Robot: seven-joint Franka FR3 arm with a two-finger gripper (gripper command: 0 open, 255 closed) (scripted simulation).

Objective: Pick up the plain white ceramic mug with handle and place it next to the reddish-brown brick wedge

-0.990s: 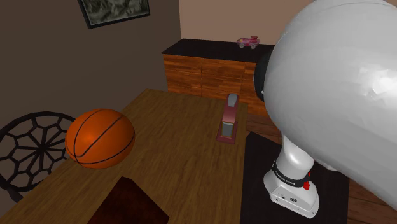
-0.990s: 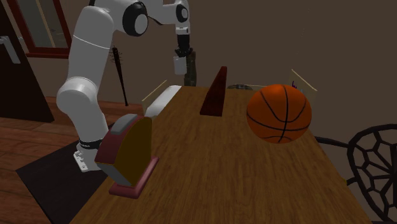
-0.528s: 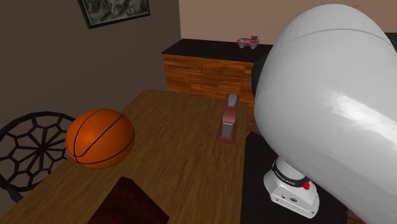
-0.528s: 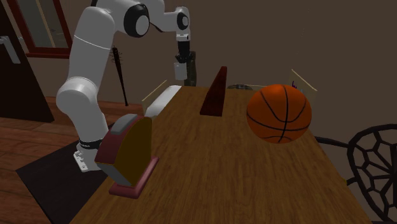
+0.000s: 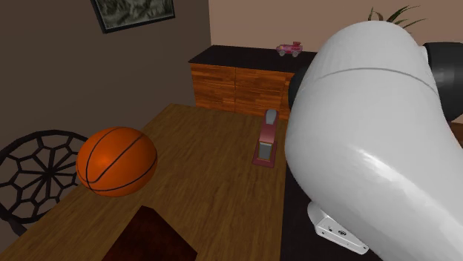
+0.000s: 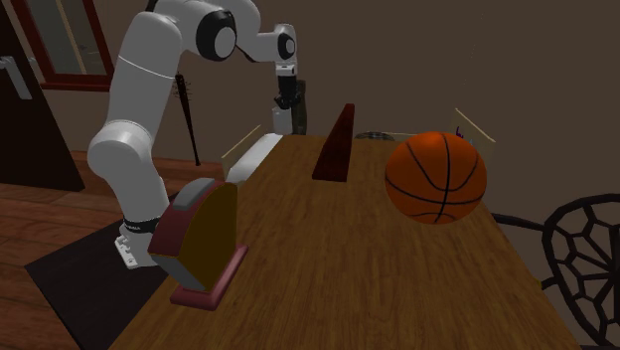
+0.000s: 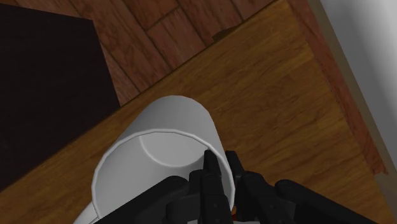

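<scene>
1. Starting big: the wooden table [image 6: 348, 268] runs from 6 o'clock towards 12 in the second exterior view, with bare boards down its middle.
2. Next, the white arm [image 6: 139, 89] rises at 9 o'clock of the table. It arches over to the far end, with a black mat [image 6: 79, 273] under its foot.
3. Over in the shoulder view, a wooden sideboard [image 5: 234, 87] with a black top stands at 12 o'clock beyond the table.
4. A black wire chair [image 5: 33, 174] sits at 9 o'clock, just beside the table's edge.
5. The orange basketball [image 6: 436, 177] rests on the wood at 4 o'clock from the wedge, near it but apart.
6. The dark reddish-brown wedge [image 6: 336, 147] stands upright near the far end, its point at 12 o'clock.
7. A maroon stand [image 6: 204, 239] with a rounded grey-topped block sits at the near table edge, at 7 o'clock from the wedge and well apart.
8. Now the action: the black gripper [image 6: 286, 119] hangs at 10 o'clock from the wedge, over the far table edge. In the wrist view its fingers [image 7: 208, 172] pinch the rim wall of the pale mug [image 7: 156, 149], one inside and one outside. The mug's open mouth faces the camera, and I cannot tell whether it touches the wood.
9. Smallest of all, a pink toy car [image 5: 289, 49] is parked on the sideboard's top.
</scene>
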